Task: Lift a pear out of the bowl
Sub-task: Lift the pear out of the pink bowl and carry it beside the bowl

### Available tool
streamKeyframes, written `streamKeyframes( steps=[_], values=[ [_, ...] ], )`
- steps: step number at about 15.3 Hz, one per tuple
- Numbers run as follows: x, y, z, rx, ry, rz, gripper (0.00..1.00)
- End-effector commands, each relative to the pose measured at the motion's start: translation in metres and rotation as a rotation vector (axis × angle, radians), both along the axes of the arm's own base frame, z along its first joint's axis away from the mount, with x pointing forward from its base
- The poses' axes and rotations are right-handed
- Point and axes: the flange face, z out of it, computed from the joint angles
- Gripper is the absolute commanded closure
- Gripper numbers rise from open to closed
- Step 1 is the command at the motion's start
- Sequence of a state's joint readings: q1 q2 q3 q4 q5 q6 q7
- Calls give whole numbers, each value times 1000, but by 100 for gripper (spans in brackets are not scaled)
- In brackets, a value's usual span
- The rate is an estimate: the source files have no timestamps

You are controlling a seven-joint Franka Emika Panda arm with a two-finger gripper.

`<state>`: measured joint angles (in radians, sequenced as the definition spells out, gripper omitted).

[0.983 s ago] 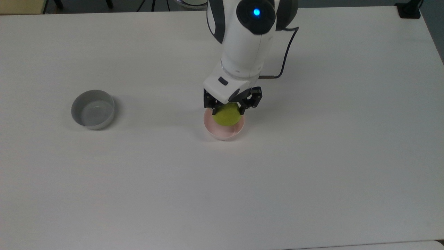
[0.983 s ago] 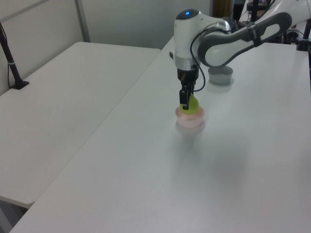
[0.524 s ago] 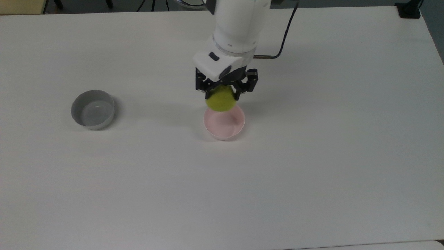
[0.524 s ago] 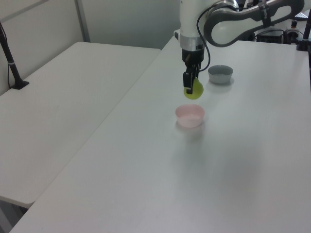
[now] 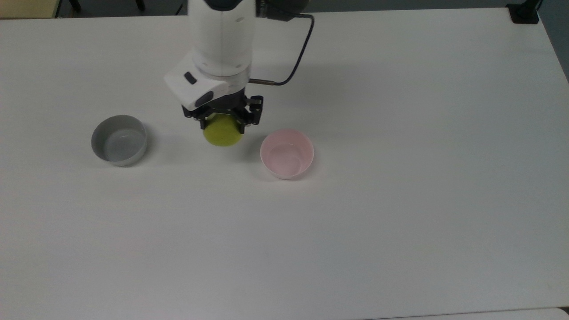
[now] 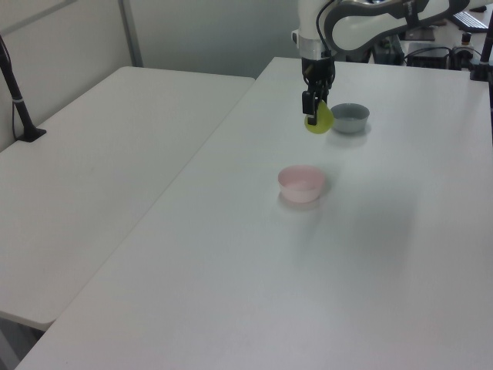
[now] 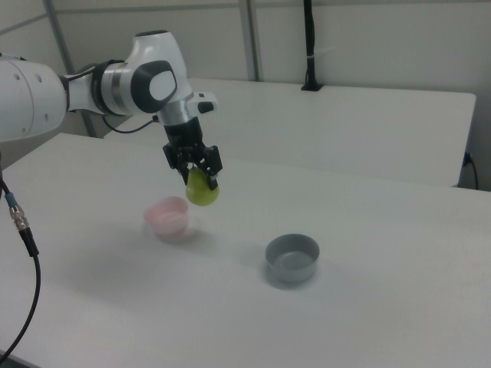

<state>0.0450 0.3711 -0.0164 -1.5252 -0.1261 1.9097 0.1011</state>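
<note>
The arm (image 7: 115,88) reached in from the right view's left, its white and grey links bent at the wrist so that the last link pointed straight down. In the top view the wrist stood at the table's far side, left of centre. The gripper (image 5: 221,121) (image 6: 312,109) (image 7: 201,175) hung below it, well above the tabletop, its black fingers (image 5: 243,119) clamped on the pear (image 5: 222,132) (image 6: 320,119) (image 7: 202,189), which stuck out beneath the fingertips. A dark cable (image 5: 297,55) looped from the wrist's right side in the top view.
</note>
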Motion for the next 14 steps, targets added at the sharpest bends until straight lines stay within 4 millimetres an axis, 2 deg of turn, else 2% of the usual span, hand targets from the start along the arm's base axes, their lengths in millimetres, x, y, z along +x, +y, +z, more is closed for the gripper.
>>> streamKeyframes(
  steps=[1, 3, 9, 14],
  values=[
    [5, -8, -15, 1, 1, 14, 43],
    [11, -8, -34, -2, 9, 17, 43],
    [21, -7, -65, 1, -6, 21, 42],
    [25, -23, -86, -12, 0, 8, 41]
  ],
)
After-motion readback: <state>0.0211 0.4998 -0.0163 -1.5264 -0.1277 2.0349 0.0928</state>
